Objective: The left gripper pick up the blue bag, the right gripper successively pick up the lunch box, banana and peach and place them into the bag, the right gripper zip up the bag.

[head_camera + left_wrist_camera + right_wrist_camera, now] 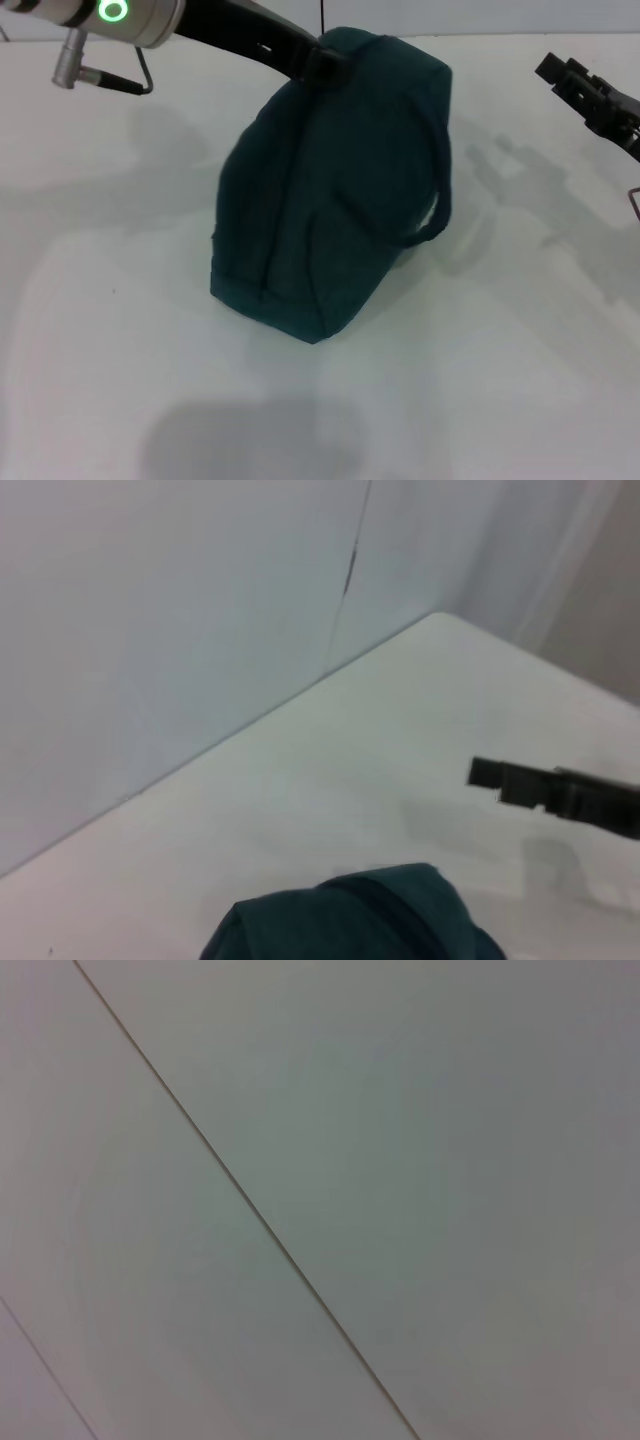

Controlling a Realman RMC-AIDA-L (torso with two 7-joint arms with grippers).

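- The blue bag [335, 190] sits mid-desk [520, 380], its loop handle [435, 215] drooping toward 3 o'clock.
- Left gripper [325, 62] clamps the bag's top at 12 o'clock.
- Right gripper [590, 95] hangs at 2 o'clock, well apart; can't tell its opening.

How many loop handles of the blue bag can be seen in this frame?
1. One loop handle hangs down the blue bag's right side in the head view. A second may be hidden at the far top, where the left tool meets the bag.

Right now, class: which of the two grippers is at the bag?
The left gripper: it meets the bag at its top far edge. The right gripper is apart, off to the bag's right.
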